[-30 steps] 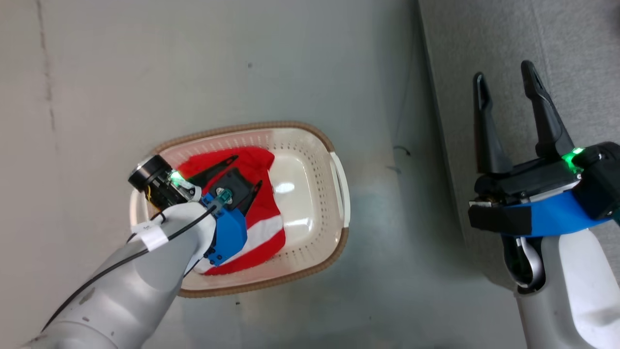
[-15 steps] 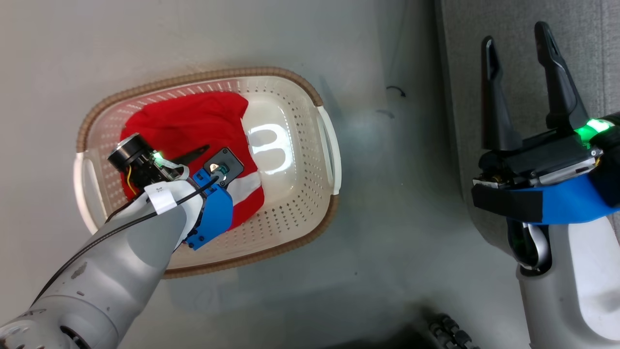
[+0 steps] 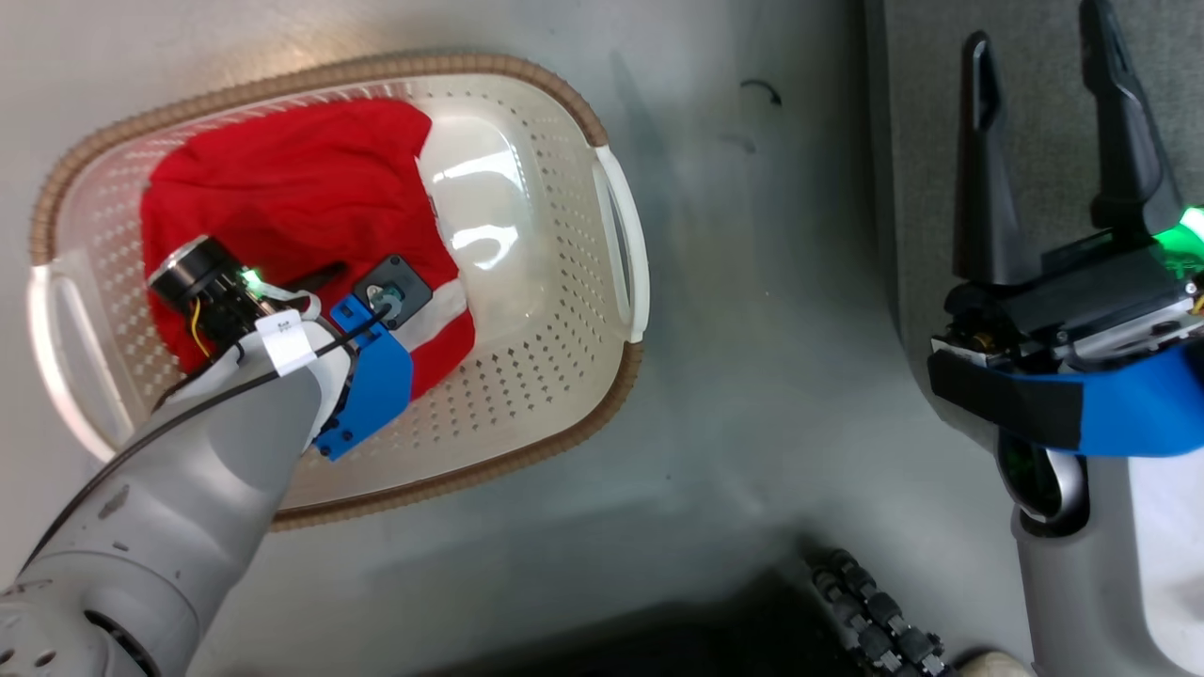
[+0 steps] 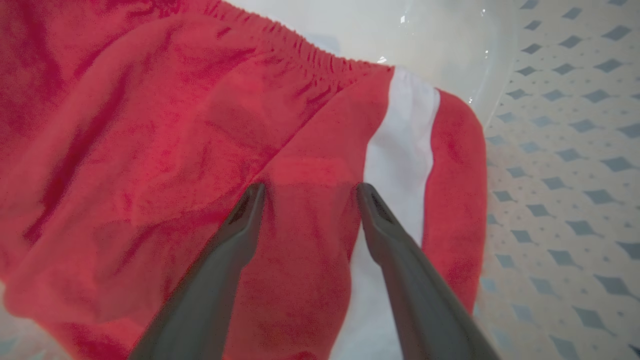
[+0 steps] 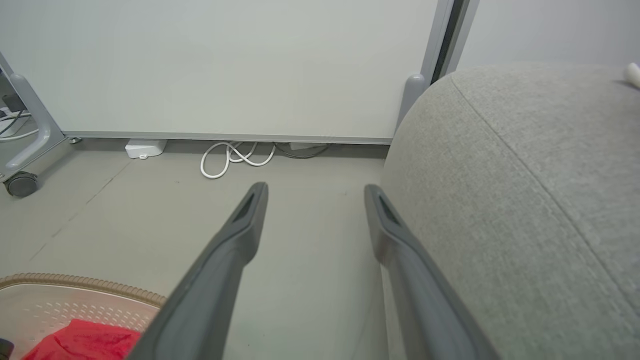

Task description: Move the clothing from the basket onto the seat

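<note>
Grey floor (image 3: pixel 752 282) carries the basket (image 3: pixel 527 376) in the head view, with the seat (image 3: pixel 912 188) along the right edge. You see the clothing (image 3: pixel 282 179) lying in the basket's left part, on its bottom. The left gripper (image 3: pixel 372 287) is lowered into the basket over the clothing, its jaws mostly hidden by its own wrist. The right gripper (image 3: pixel 1037 38) hangs over the seat's edge, well apart from the basket, jaws spread wide and empty.

Left wrist view supplies what the head view hides. The jaws stand fully apart, both tips down at the red fabric, one at the edge of the white panel (image 4: pixel 400 150), below the elastic waistband (image 4: pixel 310 55). Fabric lies between the jaws; nothing is clamped.

Right wrist view adds the room: a pale partition panel (image 5: pixel 225 65), a white cable (image 5: pixel 235 160) at its foot and a caster (image 5: pixel 20 184). You see the seat's rounded side just beside one jaw, and the basket with the clothing at lower left.
</note>
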Controlling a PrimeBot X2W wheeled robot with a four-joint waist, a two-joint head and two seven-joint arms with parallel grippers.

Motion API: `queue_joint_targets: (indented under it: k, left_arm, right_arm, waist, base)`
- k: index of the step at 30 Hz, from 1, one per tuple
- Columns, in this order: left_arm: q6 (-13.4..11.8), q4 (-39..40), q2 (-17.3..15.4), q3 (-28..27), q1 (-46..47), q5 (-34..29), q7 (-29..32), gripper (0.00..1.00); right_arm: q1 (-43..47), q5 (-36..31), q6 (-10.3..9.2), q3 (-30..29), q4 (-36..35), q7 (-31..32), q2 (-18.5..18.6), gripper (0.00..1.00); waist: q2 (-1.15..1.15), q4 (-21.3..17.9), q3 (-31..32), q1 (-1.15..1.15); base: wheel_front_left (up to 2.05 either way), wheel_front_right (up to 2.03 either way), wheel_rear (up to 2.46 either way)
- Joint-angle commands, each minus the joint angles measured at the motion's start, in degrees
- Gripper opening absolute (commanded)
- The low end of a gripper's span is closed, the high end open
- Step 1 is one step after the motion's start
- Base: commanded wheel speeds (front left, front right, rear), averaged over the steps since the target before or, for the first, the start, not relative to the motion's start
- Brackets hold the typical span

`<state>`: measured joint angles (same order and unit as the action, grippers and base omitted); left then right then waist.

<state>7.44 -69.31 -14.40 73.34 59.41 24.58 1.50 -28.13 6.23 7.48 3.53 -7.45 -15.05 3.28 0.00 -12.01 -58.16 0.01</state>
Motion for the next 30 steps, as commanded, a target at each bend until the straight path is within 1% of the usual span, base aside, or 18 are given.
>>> queue_joint_targets:
  k: [1,5,15,16,17,23,30]
  left_arm:
    - [0.0,-0.2,-0.4,0.1,1.3,-0.3,0.1,1.0]
    - [0.0,-1.1,-0.6,0.1,2.3,-0.2,0.3,1.0]
    - [0.0,-3.2,0.6,0.2,2.5,0.2,2.0,1.0]
    - [0.0,-3.4,0.8,0.2,2.6,0.3,2.0,0.46]
    - [0.0,-3.4,1.0,0.1,3.0,-0.4,1.3,0.0]
    - [0.0,-3.9,2.1,0.2,3.5,-0.1,0.3,0.0]
    - [0.0,-4.0,3.1,0.1,4.4,0.7,-4.2,0.0]
  right_arm:
    - [0.0,-0.1,0.03,-0.1,-0.6,-0.2,-0.2,1.0]
    - [1.1,-1.0,0.03,-0.3,-2.8,-0.2,-0.3,1.0]
    - [5.3,-3.1,0.03,0.5,-7.8,-0.2,-0.4,1.0]
    - [5.5,-3.3,0.03,0.5,-8.2,-0.2,-0.4,1.0]
    - [5.7,-3.6,0.03,0.5,-8.5,-0.2,-0.4,1.0]
    - [5.1,-4.3,0.03,0.2,-8.8,-0.2,-0.4,1.0]
    - [2.5,-3.5,0.03,0.2,-8.2,-0.2,-0.4,1.0]
  waist:
    - [0.0,-0.5,-1.2,-0.01]
    - [0.0,-0.6,-2.8,-0.01]
    - [0.0,-0.3,-3.1,-0.01]
    - [0.0,-0.2,-3.1,-0.01]
    - [0.0,0.0,-3.2,-0.01]
    - [0.0,0.7,-3.2,-0.01]
    - [0.0,1.3,-2.3,-0.01]
  base:
    - [0.0,0.0,0.0]
    - [0.0,0.0,0.0]
    - [0.01,0.01,0.01]
    - [0.05,0.05,0.05]
    - [0.03,0.03,0.03]
    - [0.0,0.0,0.0]
    - [0.0,0.0,0.0]
